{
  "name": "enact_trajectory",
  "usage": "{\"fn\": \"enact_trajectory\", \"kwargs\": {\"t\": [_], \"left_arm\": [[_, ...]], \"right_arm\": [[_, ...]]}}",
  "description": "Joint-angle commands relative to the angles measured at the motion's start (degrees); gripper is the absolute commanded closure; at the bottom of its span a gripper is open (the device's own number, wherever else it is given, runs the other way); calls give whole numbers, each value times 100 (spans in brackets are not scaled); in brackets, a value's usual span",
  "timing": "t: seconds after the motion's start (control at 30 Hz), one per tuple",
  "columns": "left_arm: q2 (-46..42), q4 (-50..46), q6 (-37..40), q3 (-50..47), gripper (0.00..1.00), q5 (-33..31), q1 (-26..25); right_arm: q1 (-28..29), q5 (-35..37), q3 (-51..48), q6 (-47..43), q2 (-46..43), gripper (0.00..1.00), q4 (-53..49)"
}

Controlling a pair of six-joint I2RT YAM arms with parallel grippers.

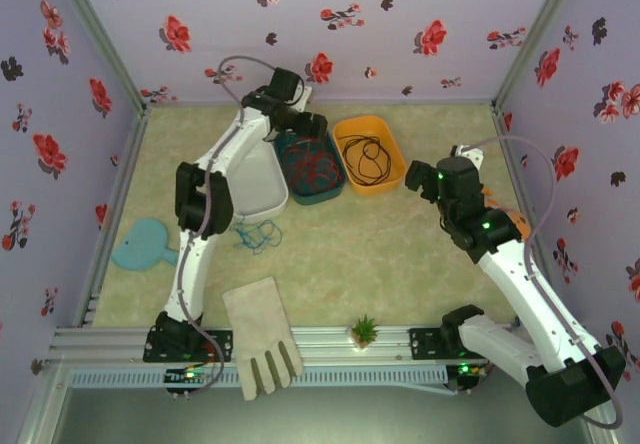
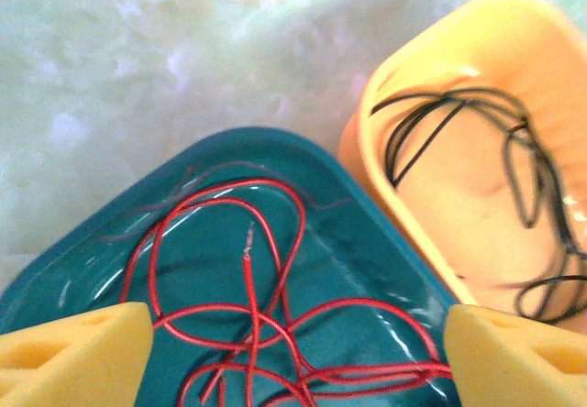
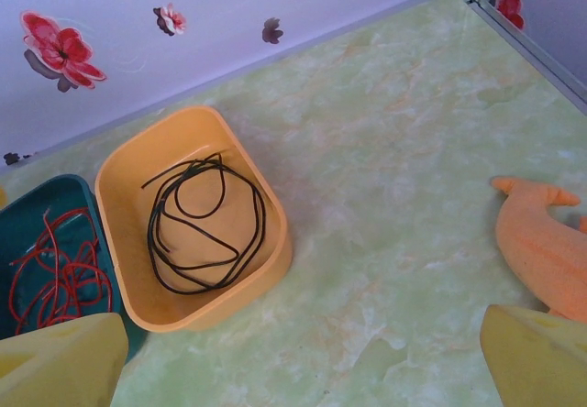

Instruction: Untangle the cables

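Observation:
The red cable [image 2: 249, 283] lies in loose, crossing loops on the floor of the teal bin [image 2: 275, 141]. My left gripper [image 2: 293, 370] hovers open just above it, one yellow fingertip on each side and nothing between them. In the top view the left gripper [image 1: 300, 132] sits over the teal bin's [image 1: 320, 196] far end. The black cable [image 3: 262, 215] is coiled in the orange bin [image 3: 229, 302]. The blue cable [image 1: 258, 234] lies loose on the table in front of the white bin [image 1: 262, 204]. My right gripper [image 3: 298, 370] is open over bare table to the right of the orange bin.
An orange plush toy [image 3: 541, 242] lies by the right gripper. A beige glove [image 1: 262, 339] and a small green plant [image 1: 365, 331] sit at the near edge. A light-blue flat toy [image 1: 140, 246] lies at the left. Flowered walls enclose the table.

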Motion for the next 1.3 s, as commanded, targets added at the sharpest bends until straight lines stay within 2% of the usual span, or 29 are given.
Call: {"fn": "enact_trajectory", "kwargs": {"t": [0.0,0.1,0.4,0.67,0.97,1.27], "left_arm": [[-574,23,106,-303,8,-186,-58],[-927,103,125,-587,0,-246,-79],[-2118,444,94,-1670,0,-494,-141],[-3550,958,-83,-3022,0,-768,-150],[-5516,1429,-414,-4968,0,-1337,-97],[-6838,965,-1052,-6716,0,-1498,216]], "right_arm": [[35,204,79,-112,-93,1,-48],[36,228,75,-135,-103,1,-70],[35,311,80,-184,-155,1,-149],[129,387,173,-273,-125,1,-340],[991,978,543,-372,163,1,-528],[2115,1029,1036,-188,1221,1,-581]]}}
